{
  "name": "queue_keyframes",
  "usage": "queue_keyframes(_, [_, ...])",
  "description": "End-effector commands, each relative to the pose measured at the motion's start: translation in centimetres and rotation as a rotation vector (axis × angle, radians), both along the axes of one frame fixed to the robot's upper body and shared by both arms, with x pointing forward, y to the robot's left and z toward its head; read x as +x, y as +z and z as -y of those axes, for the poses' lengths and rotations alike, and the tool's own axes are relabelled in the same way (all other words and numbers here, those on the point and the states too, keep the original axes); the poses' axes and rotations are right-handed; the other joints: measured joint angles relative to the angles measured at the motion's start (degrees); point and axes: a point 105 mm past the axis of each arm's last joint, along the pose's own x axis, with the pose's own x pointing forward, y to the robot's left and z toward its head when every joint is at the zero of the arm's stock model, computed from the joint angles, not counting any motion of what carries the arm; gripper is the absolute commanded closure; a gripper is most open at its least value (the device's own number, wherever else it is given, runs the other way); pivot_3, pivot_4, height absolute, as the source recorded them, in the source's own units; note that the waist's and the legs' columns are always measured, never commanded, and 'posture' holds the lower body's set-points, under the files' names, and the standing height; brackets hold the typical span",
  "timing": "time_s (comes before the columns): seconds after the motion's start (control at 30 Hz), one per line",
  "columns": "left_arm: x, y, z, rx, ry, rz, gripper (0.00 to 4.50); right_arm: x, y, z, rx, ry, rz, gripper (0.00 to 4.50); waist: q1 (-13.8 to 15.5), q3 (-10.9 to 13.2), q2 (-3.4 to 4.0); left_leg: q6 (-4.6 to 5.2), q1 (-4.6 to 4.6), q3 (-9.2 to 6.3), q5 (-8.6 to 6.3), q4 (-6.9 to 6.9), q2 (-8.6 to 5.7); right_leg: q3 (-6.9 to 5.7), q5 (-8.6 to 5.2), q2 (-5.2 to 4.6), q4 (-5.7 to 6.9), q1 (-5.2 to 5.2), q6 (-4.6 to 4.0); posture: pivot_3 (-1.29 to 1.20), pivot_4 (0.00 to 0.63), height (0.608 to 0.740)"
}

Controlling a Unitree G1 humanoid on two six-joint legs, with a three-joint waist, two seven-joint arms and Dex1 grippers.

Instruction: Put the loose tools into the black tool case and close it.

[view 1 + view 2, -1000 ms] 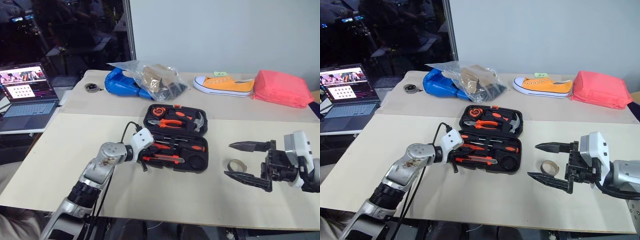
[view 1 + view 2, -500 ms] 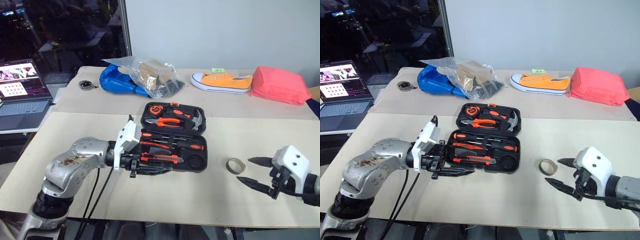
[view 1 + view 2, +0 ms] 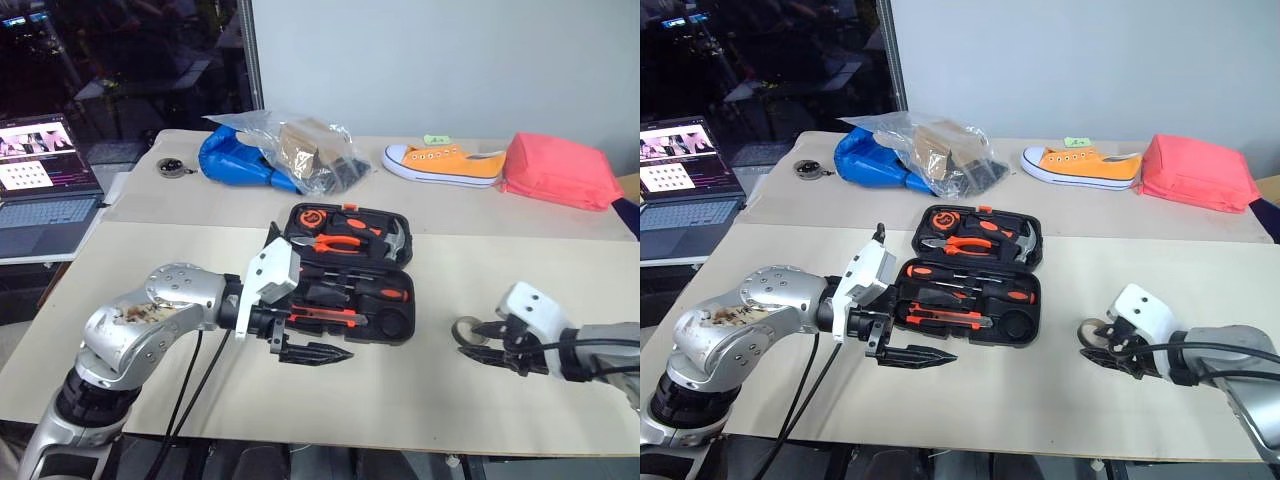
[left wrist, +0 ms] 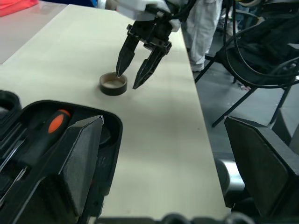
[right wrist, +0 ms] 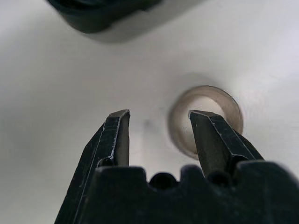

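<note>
We go for tape roll point(image 3: 1096, 335) on tabletop point(image 3: 1040, 400), just right of open black tool case point(image 3: 970, 275). R claw point(image 5: 159, 135) open, one finger over roll's hole. L claw point(image 3: 915, 354) open, empty, near case. Tip: straddle rim, squeeze slow.

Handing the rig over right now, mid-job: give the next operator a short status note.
Left gripper: open, empty, in front of the black tool case.
Right gripper: open, one finger inside the tan tape roll, the other outside its wall; not gripped yet.
Done: screwdrivers and utility knife lie in the open case.
Left: grip the roll, seat it in the case, close the lid.
</note>
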Motion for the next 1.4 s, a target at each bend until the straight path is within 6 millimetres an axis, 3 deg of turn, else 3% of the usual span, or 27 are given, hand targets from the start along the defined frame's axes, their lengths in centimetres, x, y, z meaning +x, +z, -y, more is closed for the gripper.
queue_keyframes(0.03, [-0.2,0.5,0.2,0.001,0.003,0.064,0.03,1.1,-0.4,0.7,-0.029,-0.027,-0.013,2.62,0.0,0.0,0.01,0.0,0.0,0.0,0.0,0.0,0.0,0.0,0.0,0.0,0.0,0.0,0.0,0.0,0.15,0.74])
queue_keyframes(0.23, [0.1,1.0,0.3,-0.019,0.034,0.081,0.03,1.8,0.0,0.5,-0.021,0.005,-0.017,4.43,0.1,0.0,0.02,0.0,-0.01,0.01,0.0,0.0,0.0,0.0,0.0,0.0,0.01,-0.01,-0.02,0.0,0.15,0.74])
queue_keyframes(0.37, [0.7,1.6,0.1,-0.055,0.083,0.097,0.03,1.7,1.2,-0.1,-0.01,0.056,0.012,4.43,0.1,0.0,0.02,0.0,0.0,0.0,0.0,0.0,0.01,0.0,0.01,0.01,0.02,-0.01,-0.01,0.0,0.15,0.74])
queue_keyframes(0.47, [2.2,2.3,-1.0,-0.101,0.163,0.095,0.03,0.9,4.1,-2.9,0.075,0.204,0.065,4.43,0.0,0.0,0.05,0.0,-0.01,-0.01,0.0,0.0,0.01,-0.01,0.0,0.01,0.04,-0.02,-0.01,0.0,0.15,0.74])
queue_keyframes(0.57, [2.2,2.6,-2.6,-0.09,0.163,0.084,0.03,0.7,6.0,-5.9,0.109,0.32,0.089,4.43,-0.7,0.1,0.07,0.0,0.04,-0.01,0.0,0.0,0.09,0.0,0.03,0.11,0.08,-0.02,-0.05,0.0,0.15,0.74])
queue_keyframes(0.7, [1.1,2.8,-4.6,-0.076,0.164,0.064,0.03,0.7,5.9,-10.3,0.1,0.48,0.058,4.43,-1.6,0.1,-0.01,0.0,0.11,-0.01,0.0,-0.03,0.22,-0.03,0.04,0.12,0.08,-0.01,-0.09,0.0,0.15,0.74])
queue_keyframes(0.8, [0.1,2.6,-5.5,-0.051,0.171,0.054,0.03,1.3,5.1,-12.2,0.073,0.525,0.026,4.43,-1.6,0.2,-0.15,0.0,0.1,-0.01,0.0,-0.12,0.26,-0.03,0.05,0.1,0.08,-0.07,-0.15,0.0,0.15,0.74])
queue_keyframes(0.97, [-1.0,1.7,-6.4,-0.008,0.212,0.048,0.03,2.5,3.7,-12.5,-0.022,0.551,0.001,4.43,-0.7,0.3,-0.14,-0.01,-0.04,0.01,0.0,-0.18,0.12,-0.14,0.24,-0.19,0.04,-0.18,-0.51,0.0,0.15,0.74])
queue_keyframes(1.4, [-1.3,0.9,-6.6,-0.017,0.285,0.054,0.03,1.8,0.9,-11.3,-0.139,0.597,-0.106,4.43,-0.1,0.3,-0.15,-0.01,0.1,0.06,-0.01,-0.24,0.17,-0.14,0.24,-0.13,0.08,-0.17,-0.62,0.0,0.15,0.74])
